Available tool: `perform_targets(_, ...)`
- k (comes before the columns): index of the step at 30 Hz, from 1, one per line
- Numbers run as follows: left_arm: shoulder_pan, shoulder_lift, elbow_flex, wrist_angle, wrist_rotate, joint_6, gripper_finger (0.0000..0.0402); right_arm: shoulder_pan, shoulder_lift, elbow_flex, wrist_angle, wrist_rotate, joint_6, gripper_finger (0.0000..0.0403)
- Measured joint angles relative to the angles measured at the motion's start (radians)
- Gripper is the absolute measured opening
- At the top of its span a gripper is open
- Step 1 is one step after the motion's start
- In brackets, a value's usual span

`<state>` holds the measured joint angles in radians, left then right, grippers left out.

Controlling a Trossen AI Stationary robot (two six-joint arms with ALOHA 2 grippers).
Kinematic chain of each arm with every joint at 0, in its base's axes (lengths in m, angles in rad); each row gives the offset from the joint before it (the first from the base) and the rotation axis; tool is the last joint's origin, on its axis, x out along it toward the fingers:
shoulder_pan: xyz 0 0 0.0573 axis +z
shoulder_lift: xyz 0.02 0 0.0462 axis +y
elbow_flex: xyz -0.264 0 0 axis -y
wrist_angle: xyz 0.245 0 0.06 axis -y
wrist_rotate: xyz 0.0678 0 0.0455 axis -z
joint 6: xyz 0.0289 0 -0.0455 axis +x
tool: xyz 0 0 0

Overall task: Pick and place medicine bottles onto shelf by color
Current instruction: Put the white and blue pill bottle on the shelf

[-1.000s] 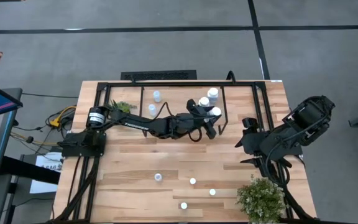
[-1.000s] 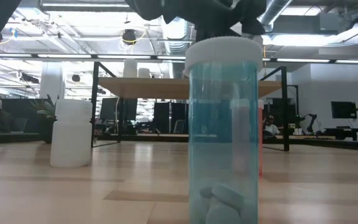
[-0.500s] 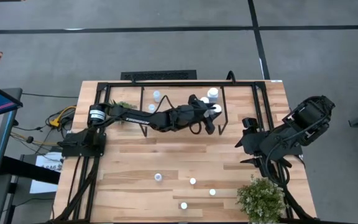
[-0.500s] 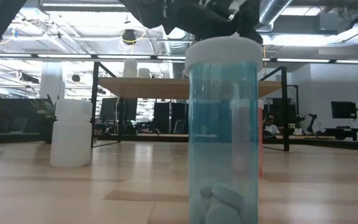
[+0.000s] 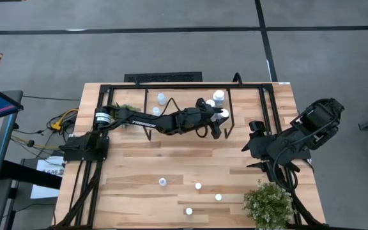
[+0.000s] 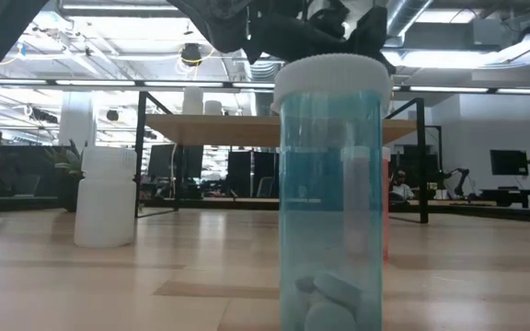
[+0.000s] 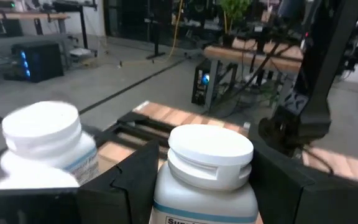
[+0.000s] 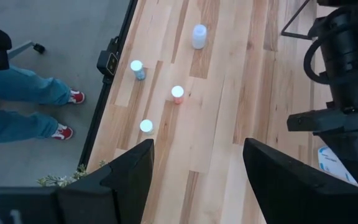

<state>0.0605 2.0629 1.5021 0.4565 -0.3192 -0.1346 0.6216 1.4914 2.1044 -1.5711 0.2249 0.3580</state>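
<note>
My left gripper (image 7: pixel 205 186) reaches level over the light-wood shelf (image 5: pixel 248 108) at the table's far side and is part open around a white medicine bottle (image 7: pixel 209 168), seen from above as a white cap (image 5: pixel 222 114). Another white bottle (image 7: pixel 45 143) stands just beside it, on the far side (image 5: pixel 218 96). Two small pale-capped bottles (image 5: pixel 161 98) stand on the shelf's left half. Several small bottles (image 5: pixel 198 186) stand on the tabletop near the front; among them are a blue one (image 8: pixel 138 70) and an orange one (image 8: pixel 177 94). My right gripper (image 8: pixel 197 180) hangs open above the table's right side. My left gripper has the white bottle between its two fingers, one finger (image 7: pixel 143 171) on each side of the body just under the cap (image 7: pixel 166 186). The fingers come in level from the table's left. The bottle stands upright; its base is hidden, so I cannot tell whether it rests on the shelf.
A potted plant (image 5: pixel 268 203) stands at the near right corner, another (image 5: pixel 125 110) by the shelf's left end. Close to the low camera stand a blue see-through bottle (image 6: pixel 329 184) and a white bottle (image 6: pixel 106 198). A person's legs (image 8: pixel 23 93) stand beside the table.
My left arm has swung a little toward the table's far edge and its wrist has turned. The white bottle between its fingers stays at about the same spot over the shelf's right part. My right arm has kept still.
</note>
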Motion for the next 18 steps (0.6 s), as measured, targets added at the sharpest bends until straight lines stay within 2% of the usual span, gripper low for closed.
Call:
perform_targets(8,0.005,0.003,0.000,-0.027,0.001,-0.001,0.0207,0.000,0.000,0.000,0.000,0.000,0.000,0.0272)
perform_targets(18,0.009,0.003,0.000,-0.026,-0.009,0.015,0.0256,0.000,0.000,0.000,0.000,0.000,0.000,0.0272)
